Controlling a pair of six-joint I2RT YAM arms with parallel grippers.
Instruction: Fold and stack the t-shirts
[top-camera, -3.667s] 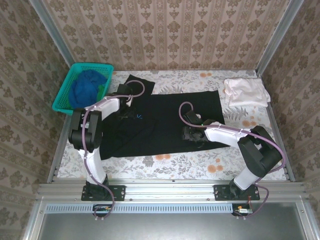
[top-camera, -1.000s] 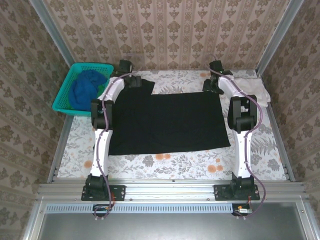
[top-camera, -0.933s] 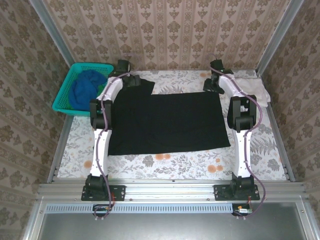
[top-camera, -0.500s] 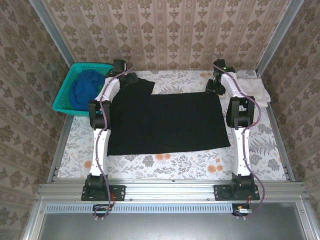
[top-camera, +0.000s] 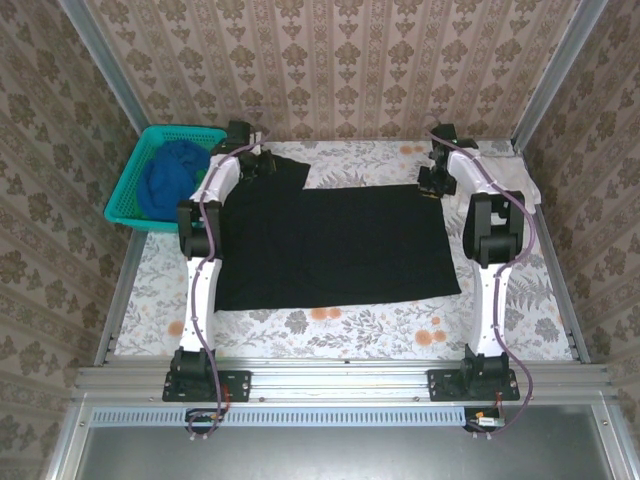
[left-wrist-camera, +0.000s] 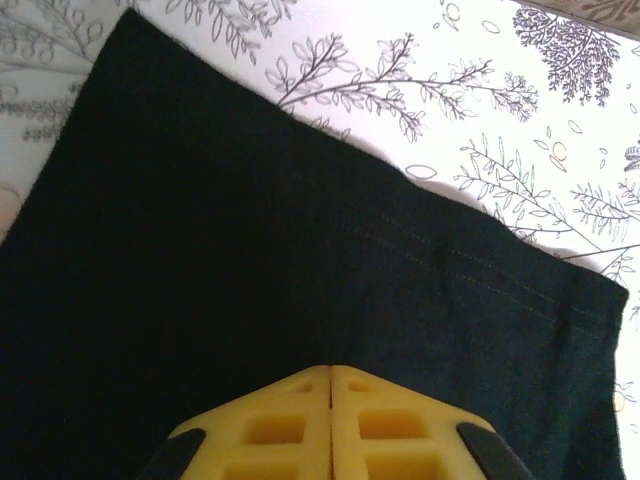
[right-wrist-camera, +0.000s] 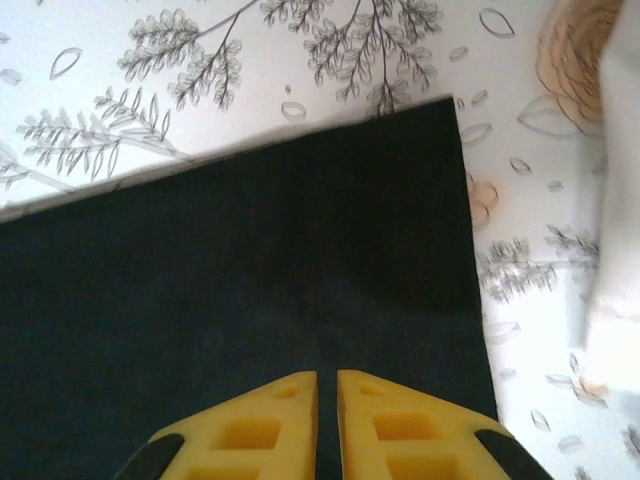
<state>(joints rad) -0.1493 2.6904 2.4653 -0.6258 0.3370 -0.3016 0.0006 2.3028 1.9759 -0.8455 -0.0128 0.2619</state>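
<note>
The black t-shirt (top-camera: 330, 245) lies flat on the flowered table as a wide rectangle, with one sleeve (top-camera: 285, 168) sticking out at the far left. My left gripper (top-camera: 250, 160) sits at that sleeve. In the left wrist view its yellow fingers (left-wrist-camera: 330, 368) are pressed together, tips on the black cloth (left-wrist-camera: 200, 250). My right gripper (top-camera: 432, 185) is at the shirt's far right corner. There its jaws (right-wrist-camera: 327, 375) stand a narrow slit apart with dark cloth (right-wrist-camera: 300, 250) in the slit. The pale t-shirt (top-camera: 500, 165) lies folded at the far right.
A teal mesh basket (top-camera: 125, 195) at the far left holds the crumpled blue t-shirt (top-camera: 165, 180). The pale t-shirt's edge (right-wrist-camera: 615, 250) is just right of my right gripper. Patterned walls and metal rails close in the table on three sides.
Both arms went from the shirt's middle out to its far corners. In the last half second my right gripper shifted slightly right and nearer; the left barely moved.
</note>
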